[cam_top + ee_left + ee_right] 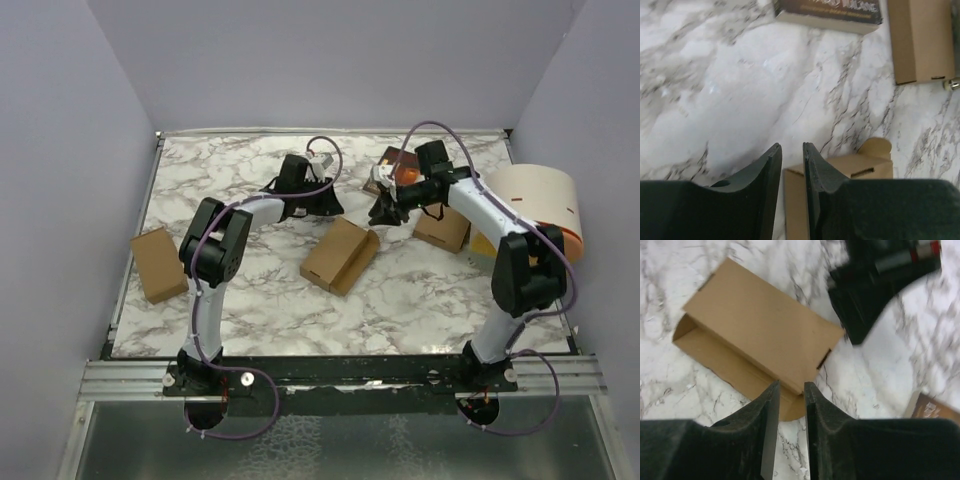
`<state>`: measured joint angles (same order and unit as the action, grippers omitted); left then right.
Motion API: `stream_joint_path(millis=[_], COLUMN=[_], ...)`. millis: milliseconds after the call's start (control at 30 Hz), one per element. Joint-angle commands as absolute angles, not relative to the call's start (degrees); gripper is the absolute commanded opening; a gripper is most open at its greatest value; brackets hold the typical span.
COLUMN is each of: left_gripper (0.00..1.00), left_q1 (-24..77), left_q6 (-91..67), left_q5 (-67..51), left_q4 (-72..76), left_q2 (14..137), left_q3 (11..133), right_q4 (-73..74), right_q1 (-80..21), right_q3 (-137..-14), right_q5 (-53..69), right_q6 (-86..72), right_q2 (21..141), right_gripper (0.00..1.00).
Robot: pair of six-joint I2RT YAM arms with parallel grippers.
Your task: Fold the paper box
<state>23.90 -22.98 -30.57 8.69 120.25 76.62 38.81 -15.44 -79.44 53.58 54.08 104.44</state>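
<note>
Paper box (340, 255) lies part-folded at mid-table, unheld — your left gripper (791, 146) and right gripper (791, 385) hover near it, jaws narrowly parted, empty — an approach step, I judge; next, seize a flap.

Three boxes are lying on the table (250, 300): left box (158, 264), middle box (340, 255), right box (443, 228). One booklet (394, 159) is lying far right, and one drum (535, 200) is sitting at the right edge. Two arms are reaching in: left arm (215, 245), right arm (525, 270).
</note>
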Motion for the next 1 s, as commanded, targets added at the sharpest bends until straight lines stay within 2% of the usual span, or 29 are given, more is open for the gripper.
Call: stream_joint_path(millis=[0, 100, 333, 433, 500, 567, 633, 667, 967], left_gripper=[0.28, 0.28, 0.29, 0.29, 0.3, 0.3, 0.3, 0.3, 0.3], left_q1=[26.51, 28.58, 31.41, 31.32, 30.53, 28.94, 27.04, 26.03, 21.76], left_q6=[-19.62, -18.2, -16.93, -17.65, -19.01, -21.13, -23.13, -23.78, -24.35], left_q5=[-39.14, -43.87, -45.86, -41.85, -37.52, -34.31, -31.79, -30.59, -15.64], left_q4=[5.39, 1.93, -1.8, -0.72, 1.74, 5.02, 8.82, 10.81, 16.01], left_q2=[124.9, 128.62, 131.16, 128.12, 124.0, 119.27, 113.92, 111.13, 84.51], left_q3=[85.9, 91.25, 94.86, 94.11, 91.98, 88.57, 83.49, 80.72, 49.53], right_q4=[54.24, 55.31, 48.31, 41.7, 38.33, 37.45, 38.19, 38.26, 32.36], right_q1=[-15.9, -16.35, -19.25, -23.17, -26.22, -28.55, -30.45, -31.36, -37.03], right_q3=[-74.16, -67.94, -59.78, -57.09, -56.13, -56.63, -58.04, -58.54, -59.66], right_q5=[64.78, 63.73, 62.04, 59.05, 55.55, 53.46, 51.83, 50.6, 40.38], right_q6=[82.17, 91.85, 93.45, 90.47, 87.84, 86.59, 86.36, 86.02, 81.08], right_q2=[94.92, 90.81, 84.15, 82.52, 82.65, 84.23, 86.96, 88.41, 95.12], right_gripper=[0.28, 0.3, 0.5, 0.51, 0.46, 0.29, 0.08, 0.03, 0.01])
